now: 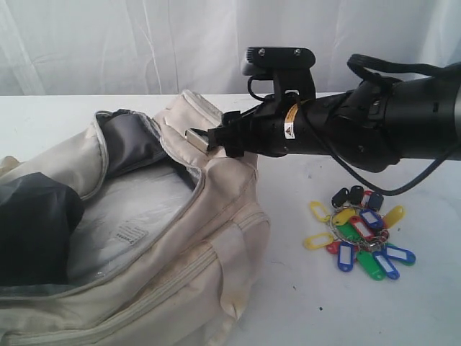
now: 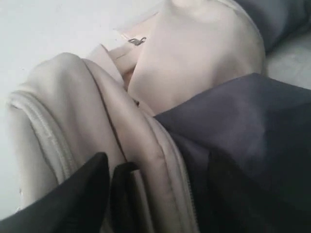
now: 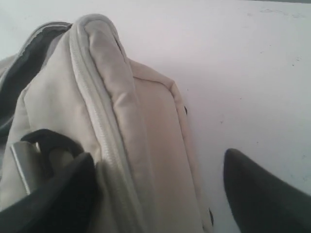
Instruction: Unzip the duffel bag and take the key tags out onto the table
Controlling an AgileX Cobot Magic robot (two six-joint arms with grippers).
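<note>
The cream duffel bag (image 1: 180, 238) lies on the left of the white table (image 1: 302, 310), unzipped, with its mouth gaping and the grey lining (image 1: 133, 144) showing. The key tags (image 1: 361, 234), a bunch in yellow, blue, green, red and black, lie on the table to the right of the bag. My right gripper (image 1: 210, 137) (image 3: 160, 194) reaches across to the bag's far end. It is open, and the end panel sits between its fingers without being pinched. My left gripper (image 2: 160, 199) is open astride the bag's rim (image 2: 146, 145), one finger (image 2: 73, 204) outside it, the other over the lining.
A white curtain (image 1: 108, 43) hangs behind the table. A black strap ring (image 3: 46, 141) with a webbing tab sits beside the right gripper's inner finger. The right arm's cable (image 1: 374, 184) loops down just above the key tags.
</note>
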